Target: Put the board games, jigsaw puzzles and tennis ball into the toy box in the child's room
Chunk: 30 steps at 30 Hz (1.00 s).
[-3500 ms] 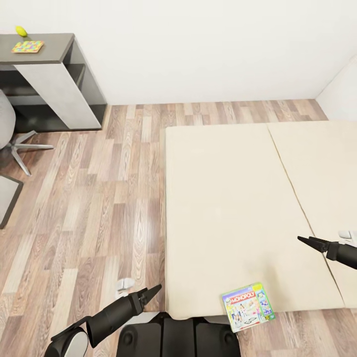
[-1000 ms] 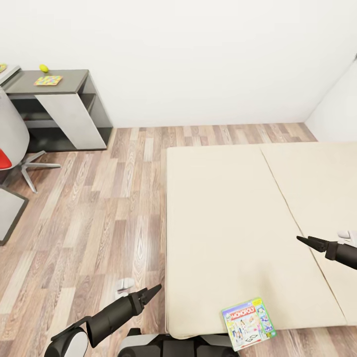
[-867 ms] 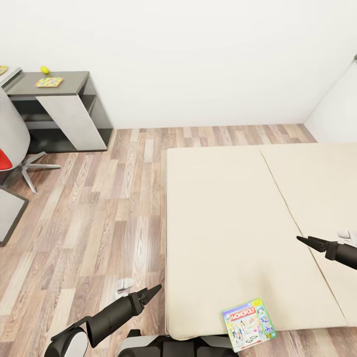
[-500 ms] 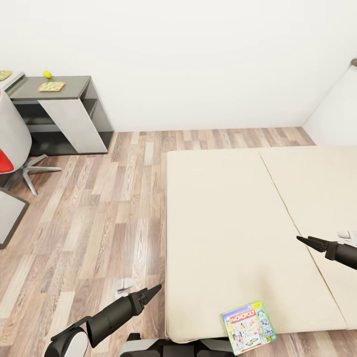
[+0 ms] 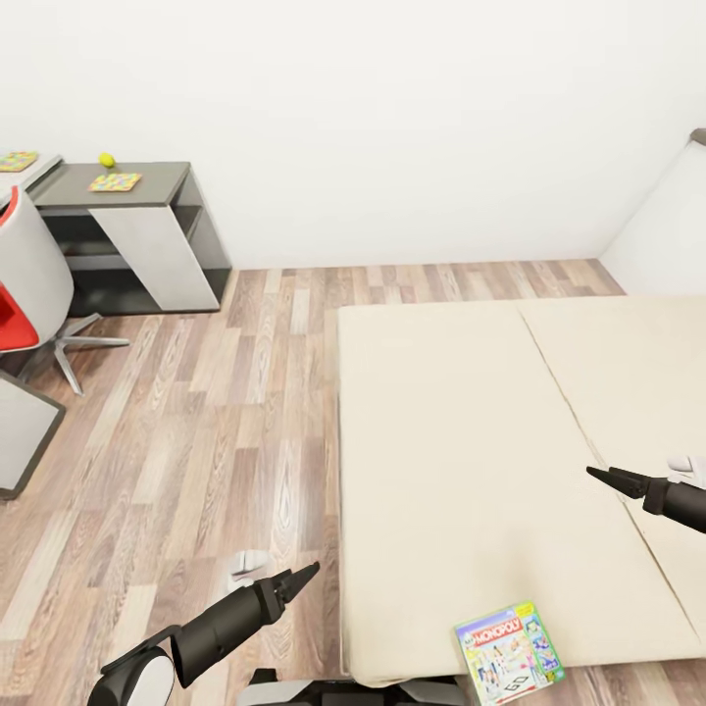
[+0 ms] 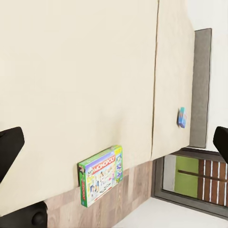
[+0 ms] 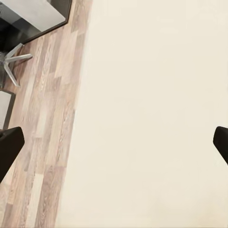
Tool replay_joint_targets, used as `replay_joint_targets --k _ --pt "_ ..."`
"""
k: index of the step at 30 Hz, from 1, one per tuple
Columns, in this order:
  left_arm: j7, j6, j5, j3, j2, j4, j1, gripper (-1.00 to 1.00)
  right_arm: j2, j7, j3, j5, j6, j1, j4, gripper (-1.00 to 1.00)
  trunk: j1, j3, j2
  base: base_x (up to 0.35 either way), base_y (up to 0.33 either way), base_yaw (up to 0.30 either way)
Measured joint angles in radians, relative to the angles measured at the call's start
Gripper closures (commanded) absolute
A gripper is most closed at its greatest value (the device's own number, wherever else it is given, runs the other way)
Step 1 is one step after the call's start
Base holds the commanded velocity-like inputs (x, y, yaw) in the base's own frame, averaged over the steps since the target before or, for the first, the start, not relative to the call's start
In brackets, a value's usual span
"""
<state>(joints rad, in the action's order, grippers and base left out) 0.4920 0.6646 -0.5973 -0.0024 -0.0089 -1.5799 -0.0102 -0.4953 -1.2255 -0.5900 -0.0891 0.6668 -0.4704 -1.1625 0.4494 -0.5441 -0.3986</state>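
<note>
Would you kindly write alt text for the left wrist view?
A MONOPOLY box lies flat at the edge of a beige bed, overhanging the wood floor. A small blue box sits farther along the mattress, near the grey frame.

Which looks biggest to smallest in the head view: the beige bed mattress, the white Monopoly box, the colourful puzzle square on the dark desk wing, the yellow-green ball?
1. Beige bed mattress
2. White Monopoly box, though it is nearest the camera
3. Colourful puzzle square, far off
4. Yellow-green ball
</note>
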Motion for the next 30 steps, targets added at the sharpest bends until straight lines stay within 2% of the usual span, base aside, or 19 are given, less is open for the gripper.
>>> replay_joint_targets --k 30 --pt "0.0 0.0 0.0 0.0 0.0 -0.001 0.0 -1.0 0.0 0.0 0.0 0.0 0.0 0.0 0.0 -1.0 0.0 0.049 0.0 0.0 0.275 0.0"
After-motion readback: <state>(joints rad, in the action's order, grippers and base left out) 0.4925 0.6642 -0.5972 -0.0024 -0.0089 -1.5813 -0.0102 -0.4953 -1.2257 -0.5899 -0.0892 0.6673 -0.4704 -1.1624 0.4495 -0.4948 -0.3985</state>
